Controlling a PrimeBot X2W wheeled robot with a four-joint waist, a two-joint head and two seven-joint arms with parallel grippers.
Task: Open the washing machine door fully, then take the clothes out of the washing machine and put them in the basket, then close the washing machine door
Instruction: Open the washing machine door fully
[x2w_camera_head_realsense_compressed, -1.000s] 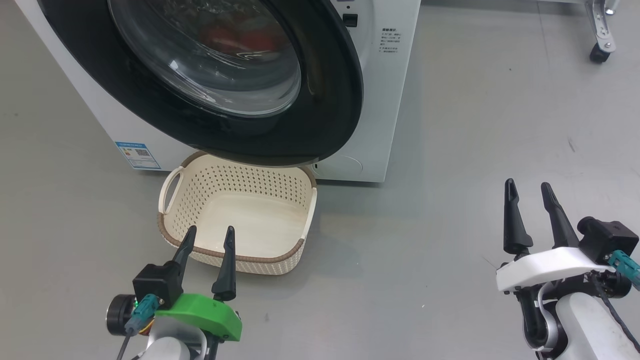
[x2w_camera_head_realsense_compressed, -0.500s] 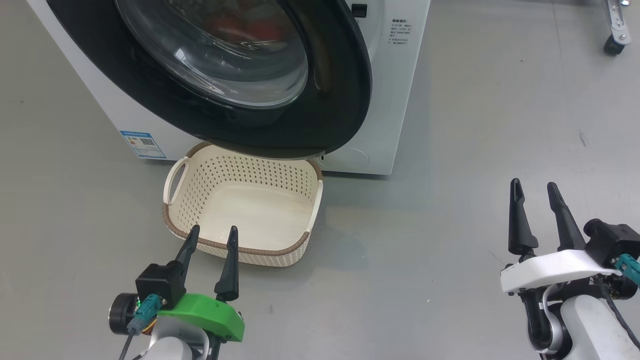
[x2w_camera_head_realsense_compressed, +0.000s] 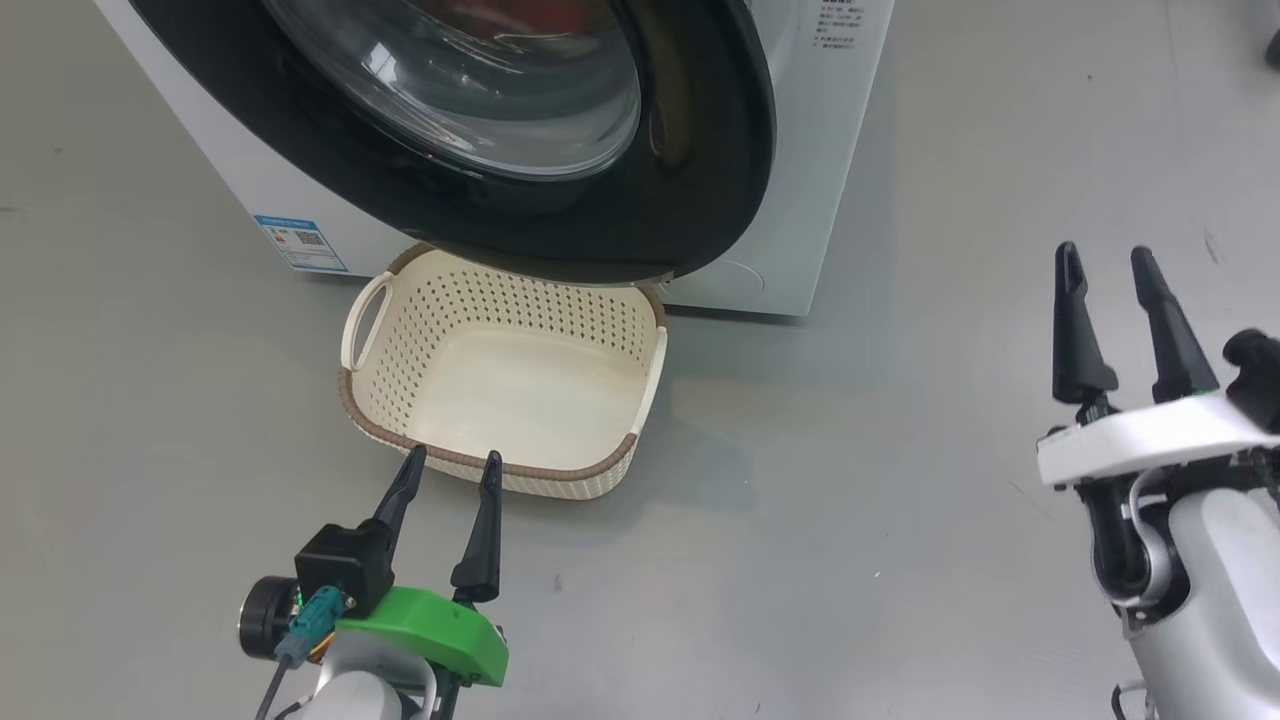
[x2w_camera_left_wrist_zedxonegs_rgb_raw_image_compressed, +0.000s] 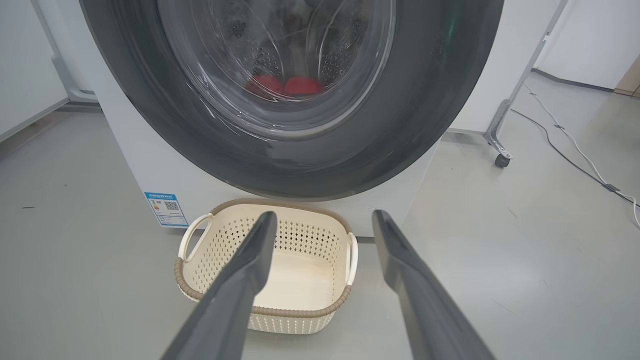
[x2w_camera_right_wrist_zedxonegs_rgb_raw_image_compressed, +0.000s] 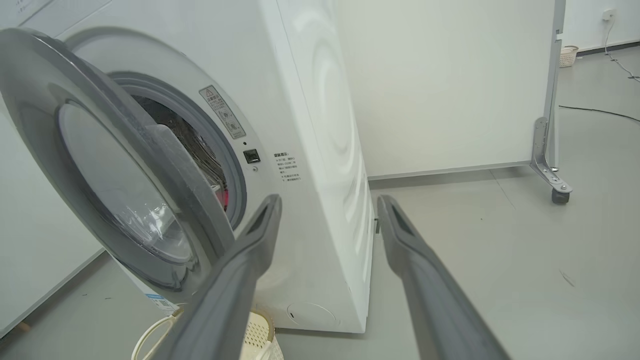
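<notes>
Both spread: left gripper (x2w_camera_head_realsense_compressed: 452, 455) by basket (x2w_camera_head_realsense_compressed: 570, 482) rim, right gripper (x2w_camera_head_realsense_compressed: 1105, 251) over floor (x2w_camera_head_realsense_compressed: 850, 450); door (x2w_camera_head_realsense_compressed: 700, 200) edge seemingly overhangs basket.

- washing machine door (x2w_camera_head_realsense_compressed: 720, 200): glossy black outer ring that reflects light; smooth clear glass bowl in the centre.
- washing machine (x2w_camera_head_realsense_compressed: 810, 200): smooth white casing with a soft sheen.
- basket (x2w_camera_head_realsense_compressed: 585, 478): matt cream perforated plastic, brown woven-look rim band.
- clothes (x2w_camera_left_wrist_zedxonegs_rgb_raw_image_compressed: 300, 86): soft red cloth behind the glass.
- floor (x2w_camera_head_realsense_compressed: 900, 450): smooth grey, faintly glossy.
</notes>
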